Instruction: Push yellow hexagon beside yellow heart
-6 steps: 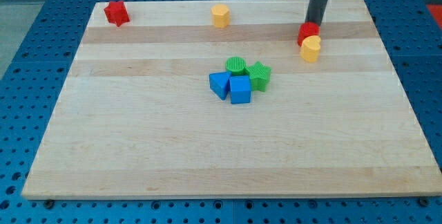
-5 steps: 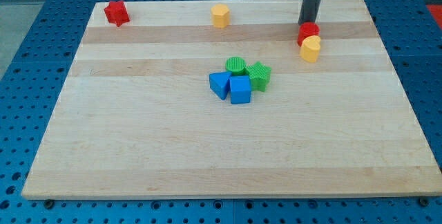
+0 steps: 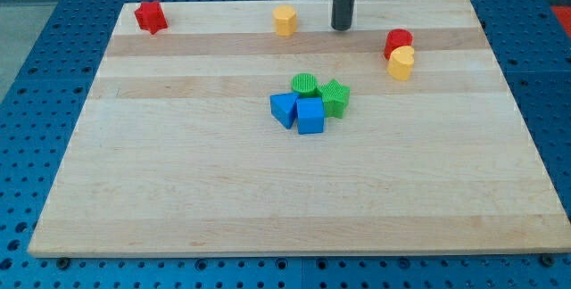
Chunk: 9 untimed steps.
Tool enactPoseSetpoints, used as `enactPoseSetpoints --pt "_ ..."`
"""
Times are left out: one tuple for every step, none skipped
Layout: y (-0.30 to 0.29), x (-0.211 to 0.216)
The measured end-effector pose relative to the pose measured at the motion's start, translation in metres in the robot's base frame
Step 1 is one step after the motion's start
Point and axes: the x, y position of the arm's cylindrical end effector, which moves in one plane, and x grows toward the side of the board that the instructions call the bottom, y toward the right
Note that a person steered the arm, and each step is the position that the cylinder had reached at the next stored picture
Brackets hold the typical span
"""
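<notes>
The yellow hexagon (image 3: 285,20) sits near the board's top edge, left of centre. The yellow heart (image 3: 401,62) lies at the upper right, touching a red block (image 3: 398,42) just above it. My tip (image 3: 342,28) rests on the board between them, a short way to the right of the yellow hexagon and not touching it. The heart is well to the tip's right and lower.
A red star (image 3: 150,16) sits at the top left corner. A cluster in the middle holds a green cylinder (image 3: 304,85), a green star (image 3: 335,98), a blue cube (image 3: 310,116) and another blue block (image 3: 284,109). The wooden board (image 3: 178,191) lies on a blue pegboard.
My tip has moved left along the top of the board, from just above the red block to near the yellow hexagon. No block has moved.
</notes>
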Motion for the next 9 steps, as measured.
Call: enactPoseSetpoints --pt "-0.018 -0.015" --pt "-0.031 -0.029" --pt "-0.043 -0.043" --pt "-0.058 -0.054" --pt "-0.075 -0.060" --pt "-0.090 -0.060" --pt "-0.108 -0.060" --pt "-0.121 -0.056" --pt "-0.124 -0.046"
